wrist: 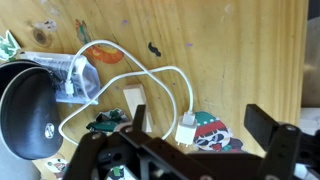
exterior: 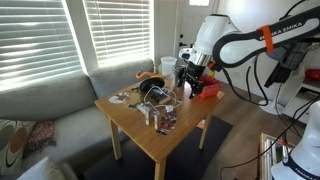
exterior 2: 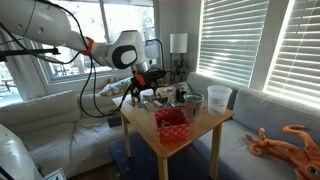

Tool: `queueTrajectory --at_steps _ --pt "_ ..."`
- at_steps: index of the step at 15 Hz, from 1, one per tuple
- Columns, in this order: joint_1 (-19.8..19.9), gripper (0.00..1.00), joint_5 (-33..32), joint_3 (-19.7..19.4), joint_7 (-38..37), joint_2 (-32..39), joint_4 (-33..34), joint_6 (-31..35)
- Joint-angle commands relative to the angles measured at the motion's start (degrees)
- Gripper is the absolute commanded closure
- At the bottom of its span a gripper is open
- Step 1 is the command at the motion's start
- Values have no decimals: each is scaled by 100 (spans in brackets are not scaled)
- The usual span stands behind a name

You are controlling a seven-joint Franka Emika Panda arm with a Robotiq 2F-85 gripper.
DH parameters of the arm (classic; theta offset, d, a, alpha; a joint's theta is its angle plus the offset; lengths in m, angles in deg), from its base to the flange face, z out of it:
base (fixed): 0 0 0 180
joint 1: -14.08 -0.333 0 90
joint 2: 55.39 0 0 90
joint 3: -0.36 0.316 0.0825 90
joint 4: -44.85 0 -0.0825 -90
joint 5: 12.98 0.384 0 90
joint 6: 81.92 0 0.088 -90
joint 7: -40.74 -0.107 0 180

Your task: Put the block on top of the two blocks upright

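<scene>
Gripper: black metal fingers spread wide, nothing pinched. It hangs above the table, which is pale wood with visible grain and a few dark marks.

Wrist view:
- The block is a small pale wooden rectangle. It lies flat on the table just beyond the fingers and is ringed by a cable loop.
- The white cable is thin, glossy and curved, and runs to a boxy white plug.
- A red-and-green sticker lies flat beside the plug.
- A round, glossy black bowl sits at the left edge.
- I can pick out the two other blocks in the first exterior view, upright near the front of the table.

Exterior views only:
- The gripper sits low over the far side of the square table.
- In an exterior view a red basket with boxy, perforated walls stands on the near corner.
- A white translucent cup stands to the right of it.
- A grey fabric sofa wraps the table, with slatted blinds behind it.
- The block and cable can be made out in the first of these views.
</scene>
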State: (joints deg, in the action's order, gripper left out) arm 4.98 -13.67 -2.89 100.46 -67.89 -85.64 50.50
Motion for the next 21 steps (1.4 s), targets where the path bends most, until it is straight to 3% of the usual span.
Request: queueTrajectory --at_steps 1,11,15,16,17,21 --pt "101 0 121 14 541 380 251 194" --pt "318 1 293 180 736 1272 873 219" --pt "407 13 267 295 639 1581 1158 218" --pt "427 21 254 326 619 1649 1233 222" --pt "446 19 238 359 596 1724 1315 211" --pt "522 27 247 465 472 2033 1644 169"
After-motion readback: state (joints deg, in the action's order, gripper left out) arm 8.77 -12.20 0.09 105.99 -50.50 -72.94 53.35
